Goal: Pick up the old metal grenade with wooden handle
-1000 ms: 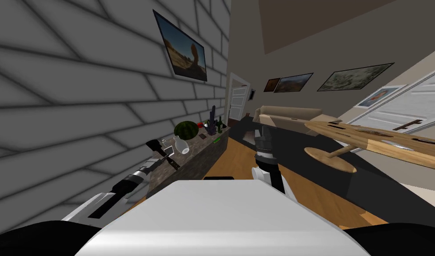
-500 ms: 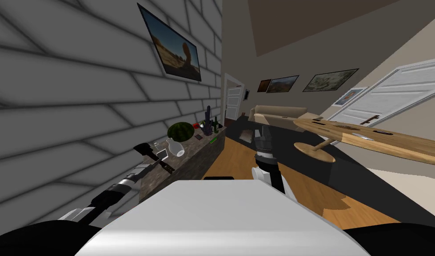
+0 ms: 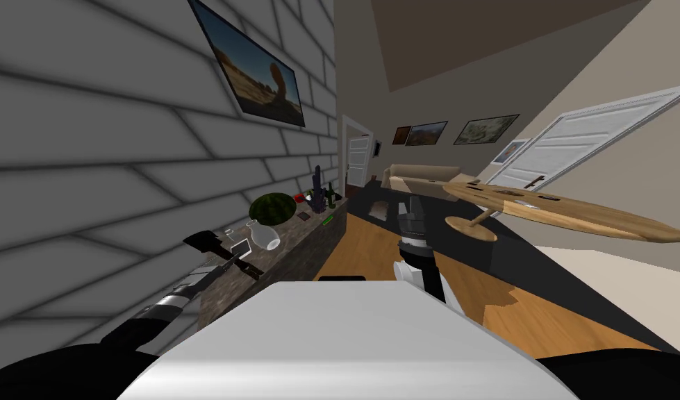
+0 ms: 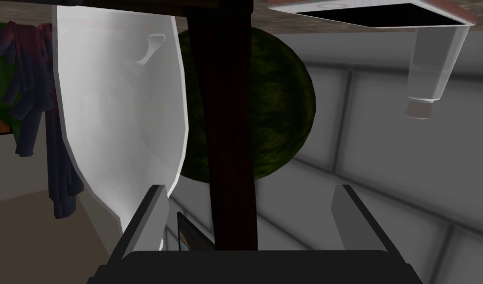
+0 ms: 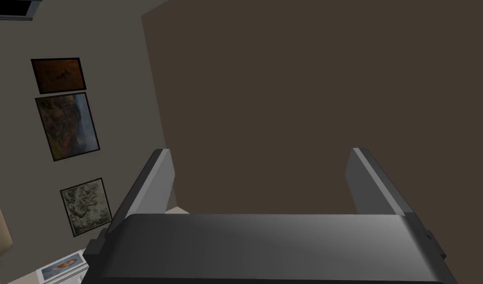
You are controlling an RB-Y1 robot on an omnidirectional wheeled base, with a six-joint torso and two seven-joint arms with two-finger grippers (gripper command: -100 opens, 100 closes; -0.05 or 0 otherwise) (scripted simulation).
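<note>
— Where's the grenade (image 3: pixel 205 241)?

— On the stone-topped counter (image 3: pixel 316 251) along the grey brick wall (image 3: pixel 88 173), at roughly ten o'clock if the robot's front is twelve. Its black head lies towards the wall, and the dark handle slants out towards the counter's near edge.

— Has the left gripper (image 4: pixel 249 188) taken hold of it?

— No. The two blades are spread wide with the handle running between them. It sits closer to one blade than the other, and there's a gap on each side. The handle reaches right down to the gripper's dark body, but I can't tell whether it touches there.

— What else is on the counter?

— A white vase (image 4: pixel 117 123) stands just beside the handle, at about one o'clock from the grenade. I can't say whether they touch. A dark green watermelon (image 3: pixel 272 207) sits behind the vase, close to the wall. A small clear glass (image 3: pixel 228 234) and a little framed photo (image 3: pixel 239 246) stand between the grenade's head and the vase. Farther along, towards twelve, are a purple plant (image 3: pixel 319 191) and some green bottles (image 3: pixel 331 196).

— And the other arm?

— The right gripper (image 5: pixel 258 150) is held up ahead of the chest at twelve o'clock, pointing upward. Its blades are apart with nothing between them. A round wooden table (image 3: pixel 574 215) stands at two o'clock, well apart from both arms.
</note>
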